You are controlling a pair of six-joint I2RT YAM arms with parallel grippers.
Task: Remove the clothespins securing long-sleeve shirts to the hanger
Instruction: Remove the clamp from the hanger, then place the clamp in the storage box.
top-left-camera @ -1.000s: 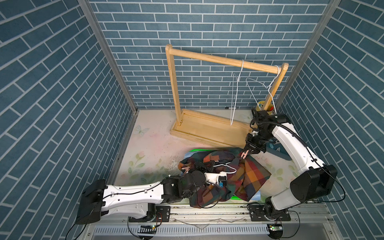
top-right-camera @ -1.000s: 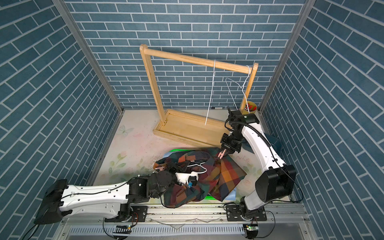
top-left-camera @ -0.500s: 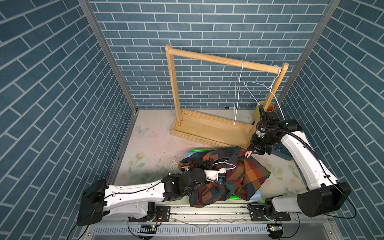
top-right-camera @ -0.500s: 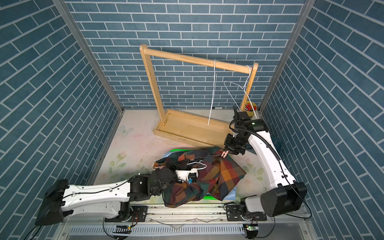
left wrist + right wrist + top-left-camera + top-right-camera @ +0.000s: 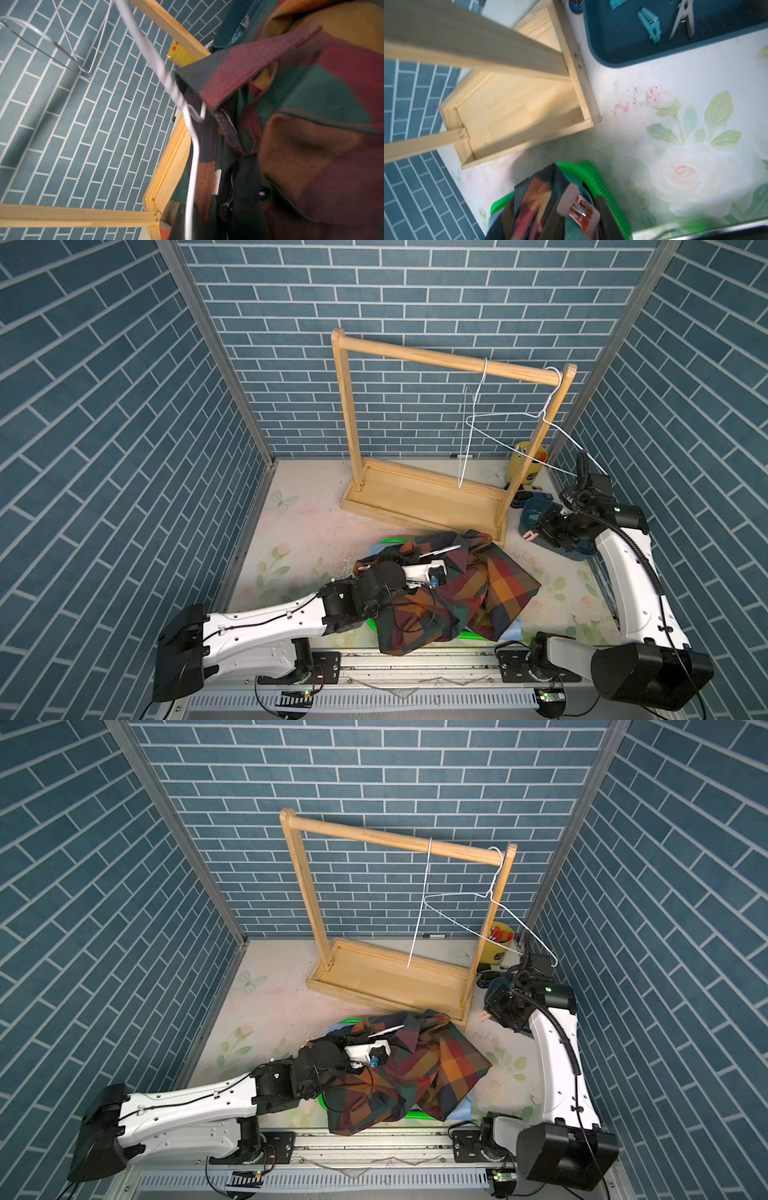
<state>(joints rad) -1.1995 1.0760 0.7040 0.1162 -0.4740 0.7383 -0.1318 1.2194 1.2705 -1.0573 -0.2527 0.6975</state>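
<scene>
The pink clothespin (image 5: 578, 204) sat pinched in my right gripper (image 5: 492, 1014), off the shirt and held above the floral tabletop (image 5: 695, 116), between the corner of the wooden rack (image 5: 449, 364) and the dark teal tray (image 5: 612, 60). In that tray lay a teal clothespin (image 5: 651, 22) and a pale clothespin (image 5: 683, 22). The plaid shirt (image 5: 490, 589) lay bunched over a green basket (image 5: 604, 187) at the front of the table, with light blue cloth showing under its edge. My left gripper (image 5: 438, 572) was buried in the shirt near the collar, its jaws pressed together on the wire hanger (image 5: 194, 158), which ran down to them in my left wrist view. Two bare wire hangers (image 5: 473, 423) hung from the rack's bar, and a yellow cup (image 5: 525, 466) stood behind its right post.
</scene>
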